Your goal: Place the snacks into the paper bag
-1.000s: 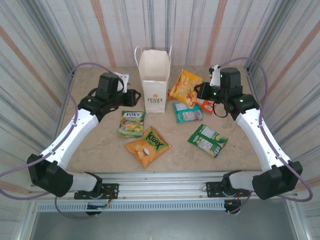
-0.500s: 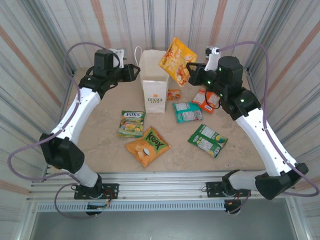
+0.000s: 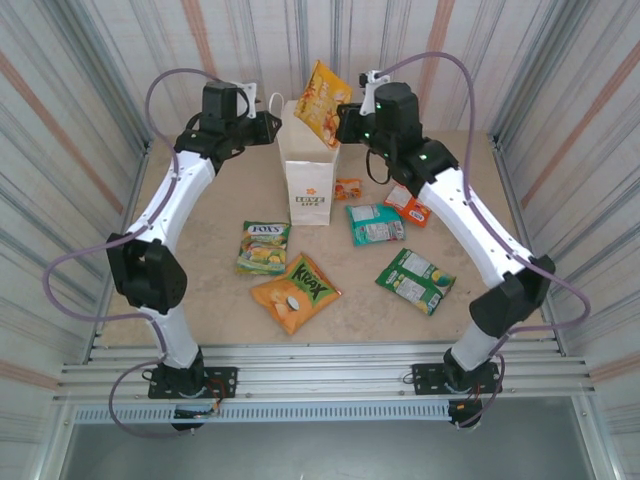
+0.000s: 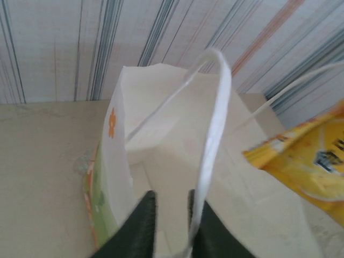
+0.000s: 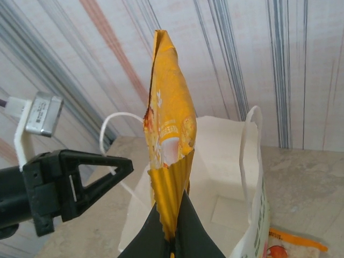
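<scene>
The white paper bag (image 3: 310, 185) stands upright at the back of the table, its mouth open (image 4: 177, 161) (image 5: 226, 161). My left gripper (image 3: 275, 127) (image 4: 171, 196) is at the bag's left side, jaws drawn in close on the twisted handle (image 4: 215, 134), which stands in a loose loop. My right gripper (image 3: 345, 120) (image 5: 171, 201) is shut on the bottom seam of the yellow-orange snack packet (image 3: 322, 100) (image 5: 169, 134), which hangs above the bag's mouth. On the table lie the FOX'S (image 3: 264, 246), Krax (image 3: 296, 292), dark green (image 3: 416, 280), teal (image 3: 375, 224), orange-white (image 3: 408, 205) and tiny orange (image 3: 348, 188) packets.
Striped curtain walls close in the table at the back and both sides. The loose packets lie in front of and to the right of the bag. A metal rail (image 3: 320, 360) runs along the near edge.
My right arm lifted the yellow-orange packet off the table and carried it left over the bag. My left arm rose to the bag's left handle and its jaws narrowed on it.
</scene>
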Tool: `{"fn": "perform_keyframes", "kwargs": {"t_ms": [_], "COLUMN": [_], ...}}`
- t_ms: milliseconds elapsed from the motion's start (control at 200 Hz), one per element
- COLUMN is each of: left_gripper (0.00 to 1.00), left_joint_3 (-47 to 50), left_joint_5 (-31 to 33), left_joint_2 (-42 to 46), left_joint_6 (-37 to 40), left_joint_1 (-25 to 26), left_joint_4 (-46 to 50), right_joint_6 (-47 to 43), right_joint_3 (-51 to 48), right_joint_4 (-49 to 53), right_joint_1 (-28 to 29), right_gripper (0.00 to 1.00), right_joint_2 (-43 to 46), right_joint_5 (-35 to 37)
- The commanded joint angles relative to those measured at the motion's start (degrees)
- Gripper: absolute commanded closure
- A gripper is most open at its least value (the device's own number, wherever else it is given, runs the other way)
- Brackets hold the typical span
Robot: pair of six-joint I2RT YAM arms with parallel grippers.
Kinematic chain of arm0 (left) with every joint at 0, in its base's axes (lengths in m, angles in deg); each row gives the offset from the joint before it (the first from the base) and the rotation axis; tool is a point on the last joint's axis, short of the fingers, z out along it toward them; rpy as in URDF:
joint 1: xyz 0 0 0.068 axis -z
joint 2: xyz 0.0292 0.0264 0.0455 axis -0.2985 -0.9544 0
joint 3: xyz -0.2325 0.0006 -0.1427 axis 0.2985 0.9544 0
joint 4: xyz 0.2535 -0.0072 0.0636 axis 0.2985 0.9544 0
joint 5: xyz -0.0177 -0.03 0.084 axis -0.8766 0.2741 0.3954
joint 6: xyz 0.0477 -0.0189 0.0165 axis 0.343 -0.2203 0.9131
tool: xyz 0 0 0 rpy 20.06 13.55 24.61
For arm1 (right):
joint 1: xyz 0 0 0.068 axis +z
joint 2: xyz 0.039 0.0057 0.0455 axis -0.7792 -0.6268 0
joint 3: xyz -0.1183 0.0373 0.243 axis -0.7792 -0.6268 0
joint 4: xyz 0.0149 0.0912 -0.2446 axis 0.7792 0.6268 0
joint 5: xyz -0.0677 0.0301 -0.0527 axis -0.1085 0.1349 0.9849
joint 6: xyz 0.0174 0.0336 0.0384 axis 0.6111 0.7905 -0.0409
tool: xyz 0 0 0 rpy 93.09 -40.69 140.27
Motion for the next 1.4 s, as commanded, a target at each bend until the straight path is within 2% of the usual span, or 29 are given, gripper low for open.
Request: {"fn": "perform_keyframes", "kwargs": {"t_ms": [0,70,356,712,772,817,877,947,1112,1278,1393], "left_gripper": [0.91,1.00,1.00,1.00,1.00,1.00,0.93,0.84,0.61,0.54,0.43], "left_joint_3": [-2.1,-2.1,2.7,6.7,6.5,6.4,6.3,5.9,4.6,4.6,5.2], "left_joint_5": [-1.1,-1.4,-1.8,-2.0,-1.9,-1.7,-1.3,-0.8,-0.4,-0.5,-0.1], "left_joint_2": [-0.3,-0.2,3.1,5.8,5.9,6.0,6.1,6.2,6.7,8.9,11.5], "left_joint_6": [1.2,1.2,0.3,0.2,0.4,0.5,0.5,0.7,1.0,1.0,0.5], "left_joint_1": [-0.1,-0.2,-0.1,0.2,0.2,0.2,0.2,0.2,0.1,0.2,0.2], "left_joint_4": [0.1,0.4,-1.1,-2.5,-2.3,-2.2,-2.1,-1.6,0.0,1.4,3.3], "right_joint_6": [-2.0,-2.2,-0.6,3.0,3.1,3.1,3.1,2.9,1.0,0.1,0.3], "right_joint_3": [5.4,8.2,17.1,18.5,18.5,18.7,19.0,19.0,18.3,14.4,9.5], "right_joint_4": [0.7,1.9,9.3,8.6,8.5,8.9,9.9,11.2,13.9,15.6,16.6], "right_joint_1": [0.8,1.3,3.0,3.5,3.5,3.5,3.5,3.5,3.5,3.5,3.5], "right_gripper": [1.00,1.00,1.00,0.96,0.89,0.77,0.67,0.60,0.56,0.55,0.53], "right_joint_2": [-3.8,-7.0,-17.2,-21.6,-21.6,-21.5,-20.9,-19.6,-14.9,-8.8,-3.7], "right_joint_5": [2.2,2.3,6.4,2.9,2.4,2.0,2.2,3.0,3.5,2.2,-0.7]}}
